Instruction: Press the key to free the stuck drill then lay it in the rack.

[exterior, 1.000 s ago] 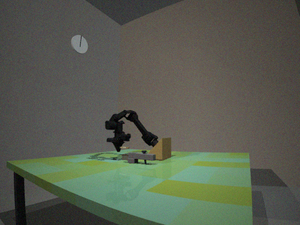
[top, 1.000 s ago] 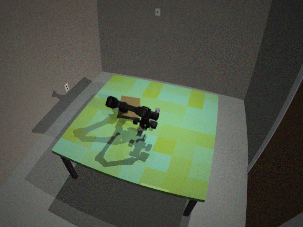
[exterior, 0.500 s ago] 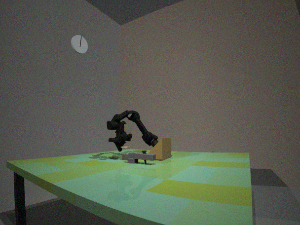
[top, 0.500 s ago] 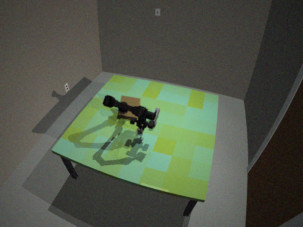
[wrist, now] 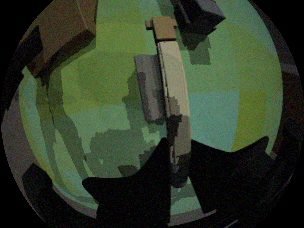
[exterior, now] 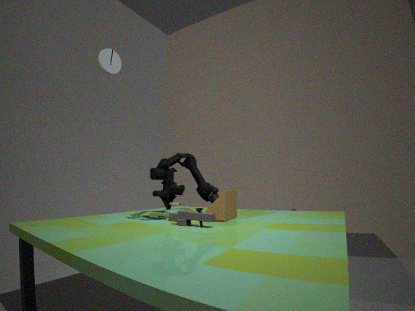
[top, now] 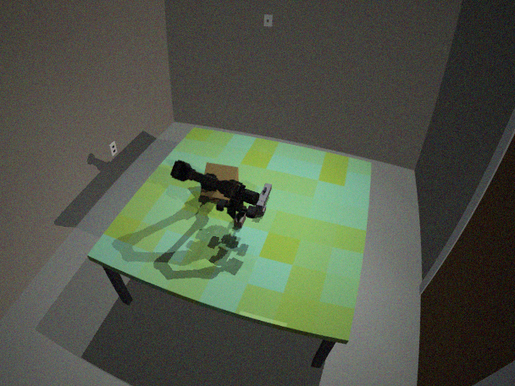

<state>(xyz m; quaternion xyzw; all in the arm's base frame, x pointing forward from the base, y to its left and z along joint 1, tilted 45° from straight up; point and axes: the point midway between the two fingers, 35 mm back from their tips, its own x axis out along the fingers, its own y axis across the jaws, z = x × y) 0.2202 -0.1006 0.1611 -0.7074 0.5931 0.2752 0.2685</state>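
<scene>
My gripper points down and is shut on the drill, a long pale bar with a tan block at its far end. The drill is held level above the table, out of the grey holder. The rack is a short grey trough, just left of the drill and below it in the wrist view, roughly parallel to it. The black key stands on top of the holder. The arm hides the drill in the top view.
A tan wedge-shaped block stands by the arm's base, at the upper left in the wrist view. The patchwork table carries everything. The holder is at the upper right in the wrist view, close to the drill's block end.
</scene>
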